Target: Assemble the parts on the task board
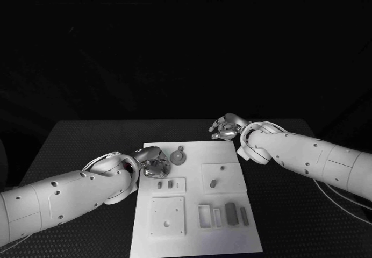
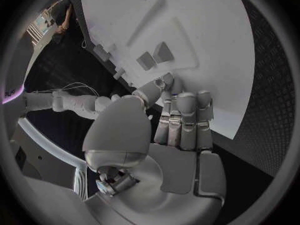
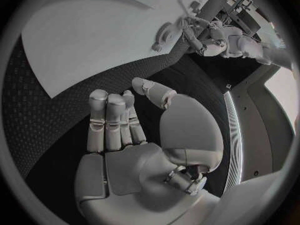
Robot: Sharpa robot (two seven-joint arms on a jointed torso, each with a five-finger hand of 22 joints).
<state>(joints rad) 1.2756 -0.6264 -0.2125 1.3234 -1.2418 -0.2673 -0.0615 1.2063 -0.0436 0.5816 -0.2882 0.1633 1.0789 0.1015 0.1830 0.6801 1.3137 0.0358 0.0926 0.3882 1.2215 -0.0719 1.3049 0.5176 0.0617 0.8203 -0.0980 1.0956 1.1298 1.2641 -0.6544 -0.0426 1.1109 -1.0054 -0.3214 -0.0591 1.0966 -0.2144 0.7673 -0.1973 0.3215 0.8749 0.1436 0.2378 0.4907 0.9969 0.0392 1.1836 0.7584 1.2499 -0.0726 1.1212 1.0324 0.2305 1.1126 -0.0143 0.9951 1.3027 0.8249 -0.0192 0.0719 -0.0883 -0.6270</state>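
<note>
Silver fingers [image 2: 184, 117] of my left hand [image 1: 152, 163] lie close together and only slightly bent over the white task board [image 1: 194, 231], at its left edge. Nothing sits between them and the thumb that I can see in the left wrist view. In the head view the hand hangs just beside the round grey part [image 1: 179, 156] near the board's far end, and I cannot tell whether a fingertip touches the board or the part.

My right hand [image 1: 227, 128] hovers off the far right corner of the board, over the black table [image 1: 77, 140]. Its fingers [image 3: 107, 120] are loosely curled, thumb apart, holding nothing.

The step in hand, I judge, is taking up the round part with the left hand. To do it well I should part thumb and fingers wider than the disc, come down square over it and close on its rim, so it does not skid across the smooth plate.

Farther out, more parts lie nearer my body: two small pegs [image 1: 165, 184] on a raised square, an oval piece [image 1: 213, 183] on another, and dark bars [image 1: 231, 211] beside an open frame [image 1: 205, 215].
</note>
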